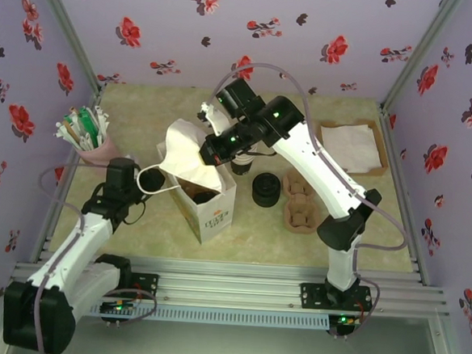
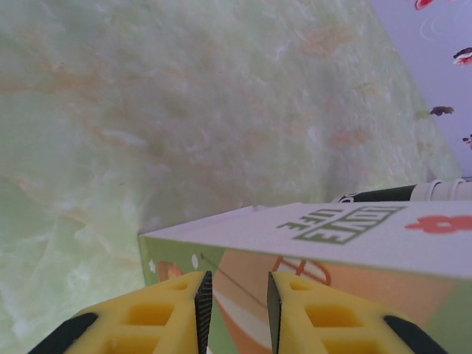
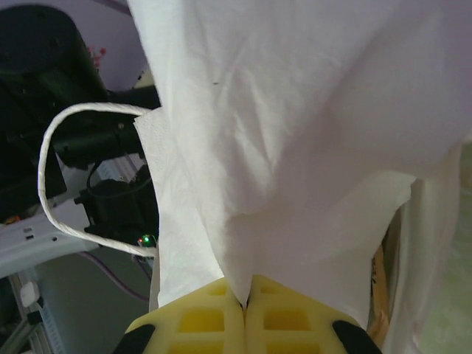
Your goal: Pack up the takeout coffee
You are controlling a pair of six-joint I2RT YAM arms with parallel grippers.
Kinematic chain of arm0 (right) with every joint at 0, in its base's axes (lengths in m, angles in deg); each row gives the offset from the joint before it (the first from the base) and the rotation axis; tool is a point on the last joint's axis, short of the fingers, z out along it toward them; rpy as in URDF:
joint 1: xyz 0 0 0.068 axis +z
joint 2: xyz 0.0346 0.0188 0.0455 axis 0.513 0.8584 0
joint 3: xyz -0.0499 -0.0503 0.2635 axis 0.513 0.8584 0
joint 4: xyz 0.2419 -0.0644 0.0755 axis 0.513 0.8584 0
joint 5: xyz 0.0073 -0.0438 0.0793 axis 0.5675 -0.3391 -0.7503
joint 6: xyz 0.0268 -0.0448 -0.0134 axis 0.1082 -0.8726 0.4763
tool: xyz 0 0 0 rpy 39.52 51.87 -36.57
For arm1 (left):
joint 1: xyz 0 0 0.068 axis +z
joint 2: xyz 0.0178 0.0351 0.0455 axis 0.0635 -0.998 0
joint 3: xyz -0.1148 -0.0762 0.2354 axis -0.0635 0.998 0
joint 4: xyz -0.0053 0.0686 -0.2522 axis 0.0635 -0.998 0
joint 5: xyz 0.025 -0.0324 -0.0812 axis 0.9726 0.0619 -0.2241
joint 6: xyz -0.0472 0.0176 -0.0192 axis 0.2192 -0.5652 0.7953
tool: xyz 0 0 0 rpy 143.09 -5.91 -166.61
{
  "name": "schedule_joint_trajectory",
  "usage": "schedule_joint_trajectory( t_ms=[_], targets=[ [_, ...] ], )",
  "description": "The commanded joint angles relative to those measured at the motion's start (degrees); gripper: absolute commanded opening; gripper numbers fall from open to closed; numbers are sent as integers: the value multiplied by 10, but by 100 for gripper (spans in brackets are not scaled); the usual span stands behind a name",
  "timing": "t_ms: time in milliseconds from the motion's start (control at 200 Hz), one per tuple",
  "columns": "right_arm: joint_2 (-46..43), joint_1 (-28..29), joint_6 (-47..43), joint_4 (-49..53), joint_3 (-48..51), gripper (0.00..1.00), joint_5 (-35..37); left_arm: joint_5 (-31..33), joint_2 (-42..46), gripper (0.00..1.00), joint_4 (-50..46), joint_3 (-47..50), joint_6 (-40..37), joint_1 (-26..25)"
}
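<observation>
Dead centre, item one: white paper bag (image 1: 211, 212), your landmark, upright, mouth half-collapsed. Item two: right gripper (image 3: 247, 296), above the bag, clenched on its crumpled top wall; draw that wall up and back to widen the mouth. Item three: left gripper (image 2: 237, 286), at the bag's left side, pads narrowly apart; whether they hold anything, you cannot tell. Item four: takeout coffee (image 1: 242, 166), apparently the dark-lidded cup already inside the bag.
</observation>
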Motion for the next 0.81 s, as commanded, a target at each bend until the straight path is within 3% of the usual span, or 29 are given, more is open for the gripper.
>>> schedule_joint_trajectory(
  t_ms=[0, 350, 800],
  targets=[
    [-1, 16, -22, 39, -20, 0, 39, -14, -28, 29, 76, -8, 2, 6],
    [-6, 25, 3, 59, -23, 0, 151, -52, -114, 29, 145, -44, -19, 6],
    [81, 58, 25, 94, -98, 0, 229, -51, -76, 29, 131, -25, -28, 6]
  ],
)
